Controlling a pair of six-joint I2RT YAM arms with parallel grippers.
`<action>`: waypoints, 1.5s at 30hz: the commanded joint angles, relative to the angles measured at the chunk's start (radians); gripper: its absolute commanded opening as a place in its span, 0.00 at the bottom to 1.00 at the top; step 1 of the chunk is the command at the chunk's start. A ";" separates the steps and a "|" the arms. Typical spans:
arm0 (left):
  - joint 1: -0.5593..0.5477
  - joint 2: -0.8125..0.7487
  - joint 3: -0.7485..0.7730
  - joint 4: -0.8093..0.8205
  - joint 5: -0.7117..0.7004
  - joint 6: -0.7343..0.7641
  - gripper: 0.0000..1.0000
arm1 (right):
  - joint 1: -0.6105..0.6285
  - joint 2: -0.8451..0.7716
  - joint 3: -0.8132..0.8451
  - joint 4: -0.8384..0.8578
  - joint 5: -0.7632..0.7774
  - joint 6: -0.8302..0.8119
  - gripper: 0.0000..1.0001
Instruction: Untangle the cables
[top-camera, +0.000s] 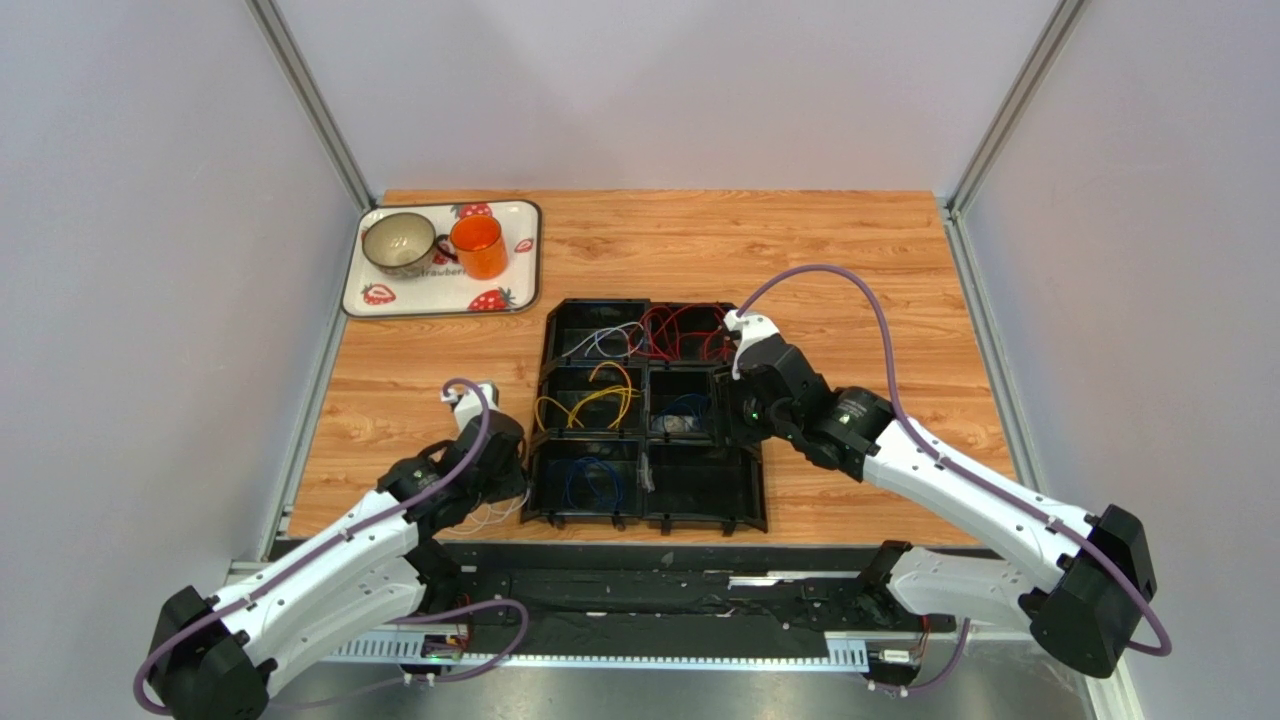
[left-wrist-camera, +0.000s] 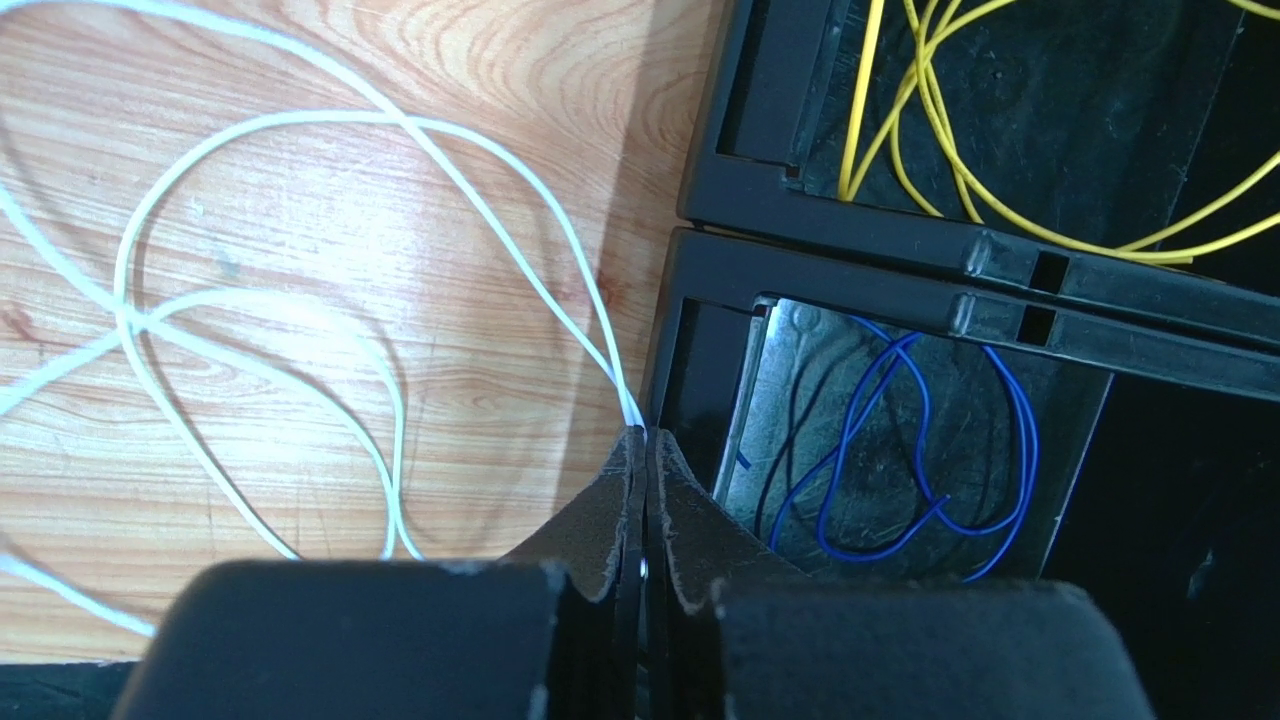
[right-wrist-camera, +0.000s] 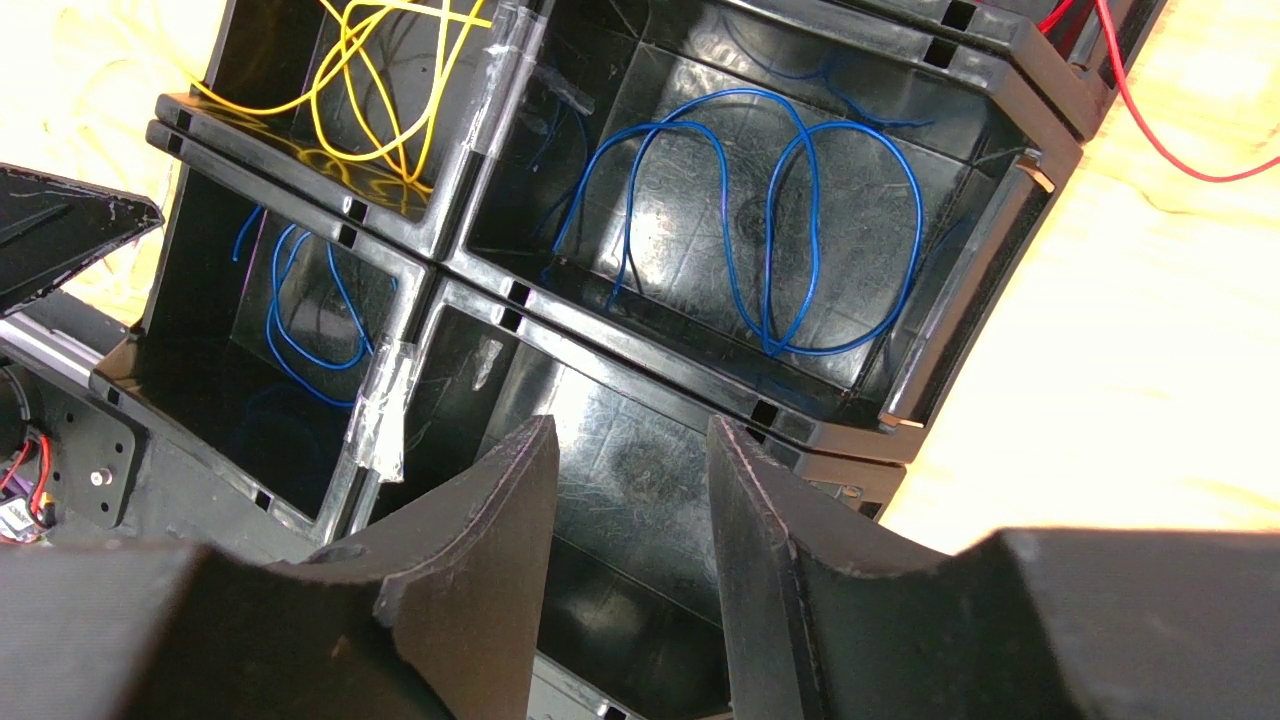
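My left gripper (left-wrist-camera: 643, 438) is shut, pinching a thin white cable (left-wrist-camera: 451, 150) at its very tips, right beside the left wall of the black compartment tray (left-wrist-camera: 706, 195). The rest of that white cable lies in loose crossing loops on the wood. In the top view the left gripper (top-camera: 505, 477) sits at the tray's (top-camera: 751, 495) near left corner. Yellow cables (top-camera: 589, 398), blue cables (top-camera: 597, 480) and red cables (top-camera: 684, 327) lie in separate compartments. My right gripper (right-wrist-camera: 631, 428) hangs open over an empty compartment, with blue cable (right-wrist-camera: 751, 195) in the one beyond.
A strawberry-patterned tray (top-camera: 519, 255) at the back left carries a metal cup (top-camera: 400, 240) and an orange cup (top-camera: 480, 248). Grey walls close in both sides of the wooden table (top-camera: 842, 270). A red cable (right-wrist-camera: 1157, 135) trails onto the wood past the black tray.
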 joint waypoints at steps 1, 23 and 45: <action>0.000 -0.014 0.000 0.006 -0.008 0.005 0.00 | 0.005 -0.001 0.016 0.021 0.005 -0.004 0.45; 0.001 -0.104 0.575 -0.296 -0.024 0.213 0.00 | 0.005 -0.055 0.011 0.013 0.000 0.001 0.45; 0.285 0.069 0.258 -0.079 0.069 0.138 0.63 | 0.005 0.000 0.005 0.035 0.002 -0.011 0.45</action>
